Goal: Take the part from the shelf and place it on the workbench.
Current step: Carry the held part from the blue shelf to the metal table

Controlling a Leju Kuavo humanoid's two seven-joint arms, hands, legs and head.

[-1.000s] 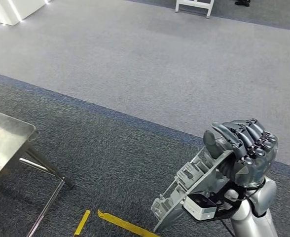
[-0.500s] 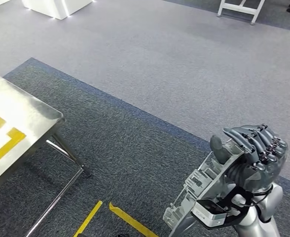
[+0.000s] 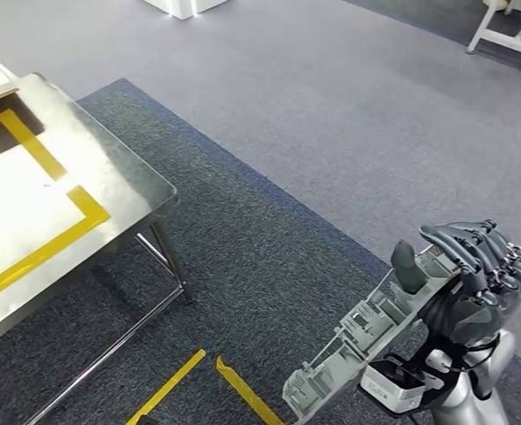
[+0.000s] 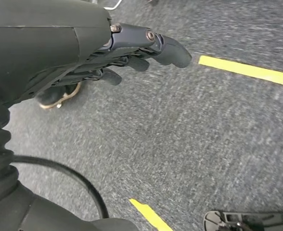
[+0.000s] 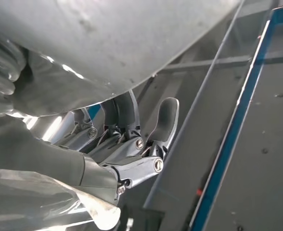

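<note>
My right hand (image 3: 469, 274) grips a long grey ribbed part (image 3: 361, 341) at the lower right of the head view. The part slants down toward the floor, thumb on top and fingers curled over its far edge. In the right wrist view the part's smooth grey underside (image 5: 114, 43) lies against my fingers (image 5: 140, 144). The steel workbench (image 3: 130, 190) with yellow tape lines stands at the left, well apart from the part. My left hand (image 4: 133, 48) hangs over the carpet, its fingers held straight with nothing in them.
Dark carpet with yellow tape strips (image 3: 241, 390) lies between me and the workbench. Lighter grey carpet stretches beyond. A white stand (image 3: 184, 7) sits at the far top, and a white frame (image 3: 505, 31) at the top right. The workbench's legs (image 3: 167, 257) slant outward below its corner.
The whole view has swung left across the frames, bringing much more of the workbench into the picture. The part stays in my right hand with the same grip.
</note>
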